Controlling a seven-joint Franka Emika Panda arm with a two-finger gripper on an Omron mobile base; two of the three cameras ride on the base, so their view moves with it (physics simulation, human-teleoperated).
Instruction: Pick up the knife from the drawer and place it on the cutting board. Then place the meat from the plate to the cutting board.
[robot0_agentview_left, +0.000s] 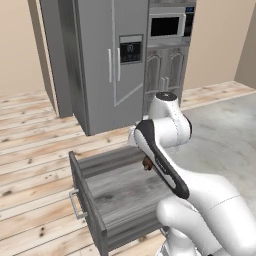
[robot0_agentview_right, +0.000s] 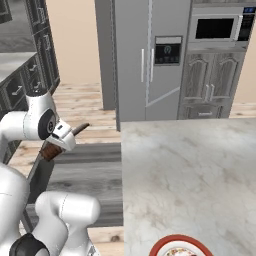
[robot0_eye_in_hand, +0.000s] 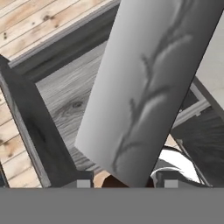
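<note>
Now the white two-finger gripper (robot0_agentview_right: 61, 138) is closed with its fingers well apart around the large knife (robot0_agentview_right: 65, 139) — reddish-brown handle low, broad dark blade angled up — lifted above the open grey wood-grain drawer (robot0_agentview_left: 107, 192), beside the marble counter (robot0_agentview_right: 190, 170).

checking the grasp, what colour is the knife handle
Reddish-brown, on the knife held in the gripper; clearest in right base view.

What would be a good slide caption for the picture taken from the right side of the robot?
Gripper holding the knife lifted above the open drawer, beside the marble counter.
</note>
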